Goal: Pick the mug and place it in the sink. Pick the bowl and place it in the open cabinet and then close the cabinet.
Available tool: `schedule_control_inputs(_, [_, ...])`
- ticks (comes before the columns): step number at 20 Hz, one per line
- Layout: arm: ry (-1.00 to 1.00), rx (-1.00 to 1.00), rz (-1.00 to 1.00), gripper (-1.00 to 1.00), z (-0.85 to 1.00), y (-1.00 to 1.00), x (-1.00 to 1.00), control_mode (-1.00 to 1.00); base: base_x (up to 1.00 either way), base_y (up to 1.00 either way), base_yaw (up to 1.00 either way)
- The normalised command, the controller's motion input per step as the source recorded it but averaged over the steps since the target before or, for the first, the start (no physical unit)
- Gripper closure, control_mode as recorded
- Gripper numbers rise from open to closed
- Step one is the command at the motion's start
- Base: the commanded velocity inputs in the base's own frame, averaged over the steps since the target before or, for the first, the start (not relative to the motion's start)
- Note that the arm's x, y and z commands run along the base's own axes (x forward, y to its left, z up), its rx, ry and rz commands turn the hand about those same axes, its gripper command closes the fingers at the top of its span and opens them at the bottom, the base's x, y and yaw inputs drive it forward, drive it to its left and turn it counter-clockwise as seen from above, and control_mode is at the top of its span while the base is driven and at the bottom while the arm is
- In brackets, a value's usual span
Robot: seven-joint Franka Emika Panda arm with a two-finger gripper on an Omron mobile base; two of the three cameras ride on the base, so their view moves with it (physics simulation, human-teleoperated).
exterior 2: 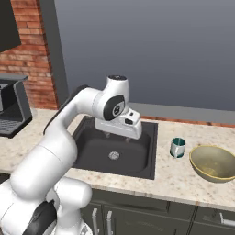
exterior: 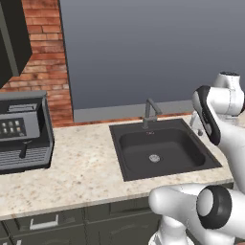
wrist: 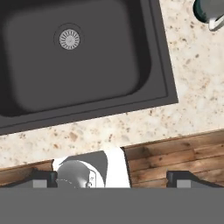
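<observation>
The small white mug with its teal inside stands upright on the speckled counter, right of the dark sink. The cream bowl rests further right, near the counter's front edge. My gripper hangs open above the sink basin, left of the mug and apart from it, with nothing between its fingers. In the hand view the sink and its round drain lie below, the mug peeks in at the top right corner, and the gripper stands wide apart. Part of the dark cabinet shows at the upper left.
A grey angular faucet rises behind the basin. A coffee machine stands on the counter at the far left by the brick wall. Low drawers run under the counter, and a wooden floor lies in front of it.
</observation>
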Motion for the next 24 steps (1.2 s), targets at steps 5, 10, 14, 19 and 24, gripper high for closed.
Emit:
schedule_control_inputs(5, [0.06,0.00,-0.10,-1.00,-0.16,-0.61,0.06,-1.00,0.00,0.00,0.00])
schedule_control_inputs(10, [0.00,0.00,-0.06,-1.00,-0.32,-0.55,0.00,-1.00,0.00,0.00,0.00])
schedule_control_inputs(14, [0.00,0.00,-0.03,-1.00,-0.28,-0.33,0.02,-1.00,0.00,0.00,0.00])
schedule_control_inputs(19, [0.00,0.00,-0.02,-1.00,-0.21,-0.32,0.08,-1.00,0.00,0.00,0.00])
schedule_control_inputs(24, [0.00,0.00,0.00,-1.00,-0.13,-0.33,0.18,-1.00,0.00,0.00,0.00])
